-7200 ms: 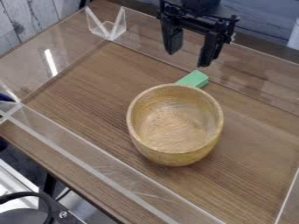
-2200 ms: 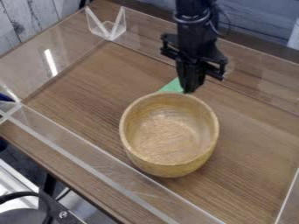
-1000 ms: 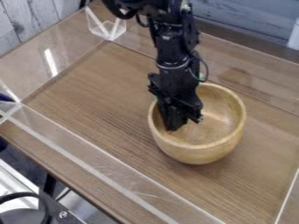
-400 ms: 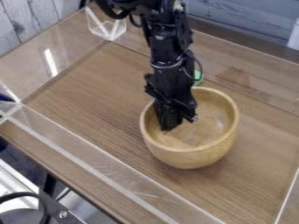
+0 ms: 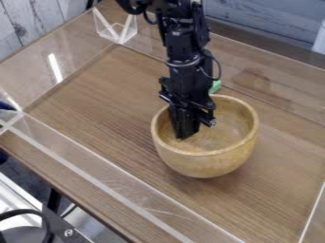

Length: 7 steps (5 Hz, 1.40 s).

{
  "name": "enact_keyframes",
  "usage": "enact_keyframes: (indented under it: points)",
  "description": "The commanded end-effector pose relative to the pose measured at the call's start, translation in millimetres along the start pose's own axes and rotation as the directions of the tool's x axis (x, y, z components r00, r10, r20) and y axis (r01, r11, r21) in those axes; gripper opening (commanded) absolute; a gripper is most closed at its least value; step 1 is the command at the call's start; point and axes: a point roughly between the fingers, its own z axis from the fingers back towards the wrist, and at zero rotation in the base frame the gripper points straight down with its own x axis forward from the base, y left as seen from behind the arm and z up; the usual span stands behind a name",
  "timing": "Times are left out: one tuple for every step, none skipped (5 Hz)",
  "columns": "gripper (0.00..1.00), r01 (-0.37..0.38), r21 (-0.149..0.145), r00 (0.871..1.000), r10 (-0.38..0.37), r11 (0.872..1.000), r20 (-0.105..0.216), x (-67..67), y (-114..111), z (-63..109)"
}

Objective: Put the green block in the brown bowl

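Observation:
The brown bowl (image 5: pixel 226 157) stands upright on the wooden table, right of centre. My gripper (image 5: pixel 188 131) points straight down into it, with the fingertips low inside the left half. The dark fingers (image 5: pixel 185 121) are pressed together, so the gripper is shut, and I see nothing between them. A small patch of the green block (image 5: pixel 215 85) shows just right of the arm, beyond the bowl's far rim. The arm hides most of it. I cannot tell whether the fingertips touch the bowl's floor.
Clear acrylic walls (image 5: pixel 76 157) fence the wooden table top (image 5: pixel 89 95) on all sides. A clear folded plastic piece (image 5: pixel 117 28) sits at the far left corner. Bare wood lies left of and in front of the bowl.
The bowl has slid a little to the left since a second ago. The gripper stays down inside it, in almost the same place.

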Motion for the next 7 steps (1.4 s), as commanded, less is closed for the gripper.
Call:
enact_keyframes:
  points:
    - [0.0,-0.03,-0.006,0.999,0.03,1.0,-0.02,1.4,12.4,4.8]
    - [0.0,-0.003,0.007,1.0,0.003,1.0,-0.019,0.4,15.6,-0.7]
    - [0.0,0.025,0.018,1.0,-0.025,1.0,-0.018,-0.6,18.3,-5.8]
    - [0.0,0.038,-0.009,0.999,-0.038,0.999,-0.039,2.5,22.9,-9.9]
    - [0.0,0.038,-0.011,0.999,-0.038,0.999,-0.016,8.8,20.4,-12.2]
    - [0.0,0.089,0.0,0.995,-0.088,0.996,-0.055,12.6,10.0,-14.0]
    - [1.0,0.166,0.01,0.981,-0.164,0.986,-0.103,17.6,-6.3,-16.9]
